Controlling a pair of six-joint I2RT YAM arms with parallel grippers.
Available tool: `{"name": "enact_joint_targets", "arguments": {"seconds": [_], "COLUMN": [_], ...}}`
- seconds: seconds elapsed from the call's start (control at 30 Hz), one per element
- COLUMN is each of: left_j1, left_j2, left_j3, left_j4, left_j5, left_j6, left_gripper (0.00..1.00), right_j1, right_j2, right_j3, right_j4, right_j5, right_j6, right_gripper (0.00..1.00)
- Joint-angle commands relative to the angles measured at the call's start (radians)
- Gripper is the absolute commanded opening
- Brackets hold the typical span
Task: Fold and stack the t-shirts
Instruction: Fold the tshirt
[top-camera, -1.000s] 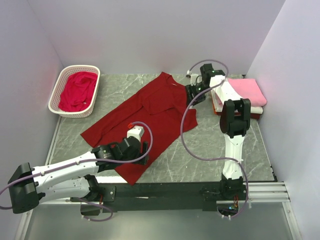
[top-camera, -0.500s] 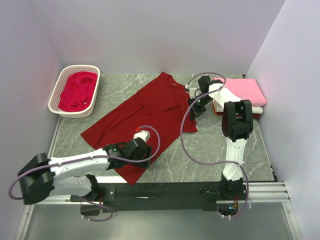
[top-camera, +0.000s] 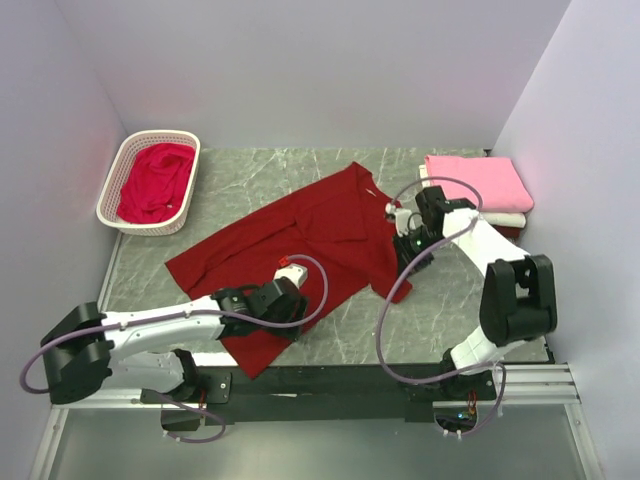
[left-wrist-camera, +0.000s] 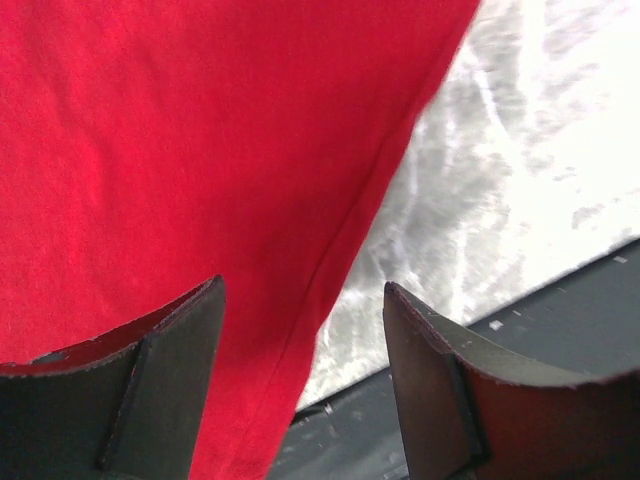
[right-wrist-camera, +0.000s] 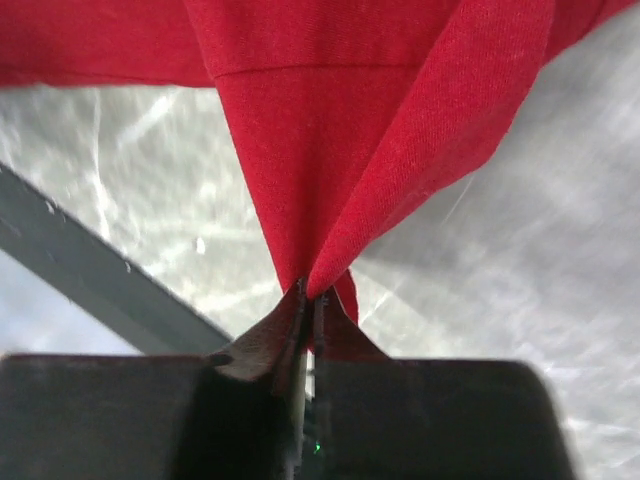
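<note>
Marble table (top-camera: 440, 310) bears the dark red t-shirt (top-camera: 310, 225); right gripper (right-wrist-camera: 310, 296) pinches its edge; left gripper (left-wrist-camera: 302, 290) gapes over its hem.

The t-shirt (top-camera: 310, 225) is dark red, the table (top-camera: 450, 300) grey-marbled, the basket (top-camera: 108, 195) white.

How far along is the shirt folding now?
Done: the pink shirt and white shirt lie folded, stacked at right. In hand: right gripper shut on the dark red shirt; left gripper open above its hem. Left: folding it, then the crimson shirt in the basket.
</note>
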Motion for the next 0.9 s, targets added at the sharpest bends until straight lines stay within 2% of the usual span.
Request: {"name": "enact_joint_targets", "arguments": {"seconds": [0.0, 0.03, 0.07, 0.1, 0.2, 0.27, 0.3, 0.4, 0.5, 0.57, 0.67, 0.73, 0.87], "left_j1": [-0.010, -0.012, -0.012, -0.013, -0.013, -0.013, -0.015, -0.025, -0.044, -0.056, -0.076, -0.087, -0.099], "left_j2": [-0.072, -0.083, -0.092, -0.106, -0.112, -0.094, -0.069, -0.009, 0.060, 0.098, 0.143, 0.147, 0.132], "left_j3": [0.022, 0.022, 0.024, 0.022, 0.033, 0.041, 0.045, 0.068, 0.082, 0.098, 0.110, 0.116, 0.122], "left_j4": [-0.022, -0.028, -0.032, -0.032, -0.031, -0.039, -0.051, -0.080, -0.115, -0.149, -0.154, -0.144, -0.147], "left_j5": [0.014, 0.018, 0.023, 0.029, 0.072, 0.110, 0.125, 0.155, 0.132, 0.098, 0.047, 0.044, 0.034], "left_j6": [0.006, 0.001, 0.001, -0.002, -0.008, -0.010, -0.011, -0.021, -0.037, -0.053, -0.074, -0.080, -0.087], "left_gripper": [0.70, 0.70, 0.70, 0.70, 0.71, 0.71, 0.71, 0.71, 0.70, 0.70, 0.69, 0.69, 0.68], "right_j1": [-0.002, -0.003, -0.003, -0.008, -0.020, -0.051, -0.066, -0.130, -0.152, -0.152, -0.176, -0.180, -0.196], "right_j2": [-0.116, -0.133, -0.166, -0.185, -0.229, -0.237, -0.237, -0.182, -0.018, 0.072, 0.147, 0.175, 0.197], "right_j3": [-0.060, -0.070, -0.072, -0.069, -0.029, 0.024, 0.043, 0.097, 0.167, 0.149, 0.121, 0.127, 0.111], "right_j4": [-0.029, -0.032, -0.029, -0.025, -0.011, -0.002, 0.004, 0.020, -0.067, -0.049, 0.024, 0.031, 0.000], "right_j5": [0.015, 0.020, 0.029, 0.043, 0.104, 0.130, 0.132, 0.071, -0.030, -0.041, -0.031, -0.018, -0.012], "right_j6": [-0.016, -0.014, -0.010, -0.005, -0.043, -0.095, -0.156, -0.241, -0.263, -0.243, -0.195, -0.189, -0.212], "right_gripper": [0.10, 0.15, 0.24, 0.40, 0.59, 0.66, 0.76, 0.90, 0.90, 0.90, 0.79, 0.68, 0.62]}}
